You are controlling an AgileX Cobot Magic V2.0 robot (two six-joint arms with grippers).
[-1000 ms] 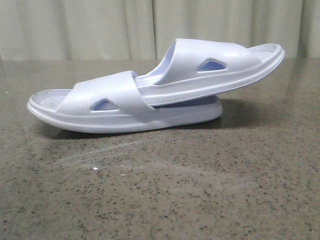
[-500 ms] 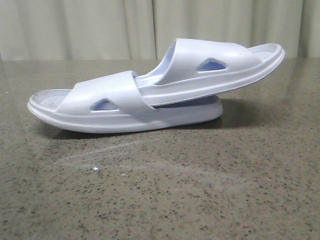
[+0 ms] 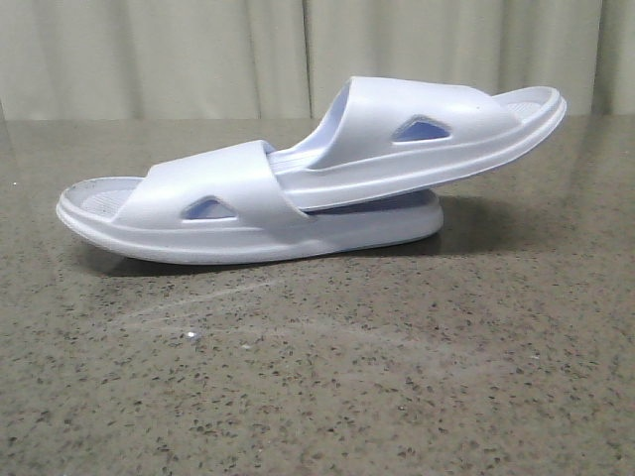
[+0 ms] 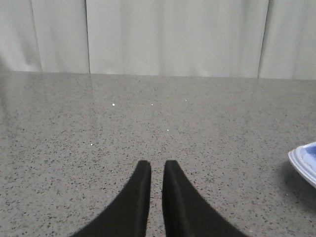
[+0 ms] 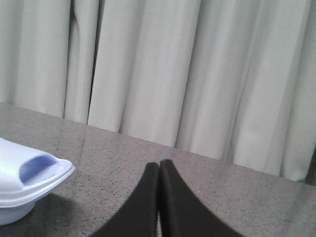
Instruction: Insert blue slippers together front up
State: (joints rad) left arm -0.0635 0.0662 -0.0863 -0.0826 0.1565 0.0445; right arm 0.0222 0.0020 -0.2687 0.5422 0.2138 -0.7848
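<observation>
Two blue slippers [image 3: 308, 178] fill the middle band of your front view, lying on the speckled stone table [image 3: 317, 397] and nested into each other. Starting at the left of the frame, the lower slipper [image 3: 213, 203] sits flat on the table, its open end pointing left, with a triangular hole showing in the side of its wide strap. Moving right, the upper slipper [image 3: 427, 134] has one end pushed under that strap; the rest of it tilts upward to the right, resting on the lower one's footbed, so its far end hangs clear of the table in the upper right. Pale curtains [image 3: 198, 55] close off the background.

Neither arm shows in your front view. In the left wrist view, the left gripper [image 4: 157, 170] hovers over bare table with its black fingers [image 4: 140, 192] nearly together, a thin gap between them, holding nothing; a slipper edge shows at the right border of that frame. In the right wrist view, the right gripper [image 5: 159, 168] has its fingertips pressed together, empty, with a slipper end at the lower left.
</observation>
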